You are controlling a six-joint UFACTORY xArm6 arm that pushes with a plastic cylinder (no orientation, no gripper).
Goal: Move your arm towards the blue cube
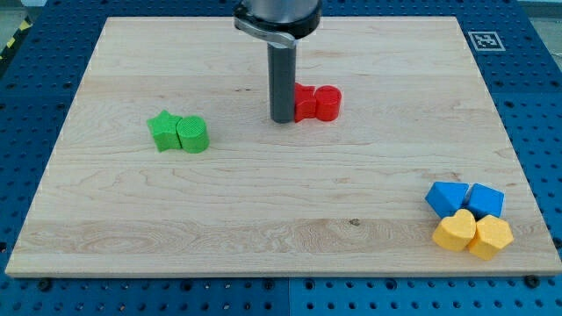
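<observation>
Tip point(282, 120) touches the red blocks point(315, 104), up top | no pincer in view, state unknown to you | blue cube point(486, 200) sits low right beside blue wedge point(447, 197), above yellow blocks point(472, 234) | risk: overshoot and you scatter that tight cluster off the bench point(263, 219).

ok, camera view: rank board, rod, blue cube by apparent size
1. Board, fills most of the view.
2. Rod, my tip touching the red blocks.
3. Blue cube, smallest, though nearer the view's bottom.
</observation>
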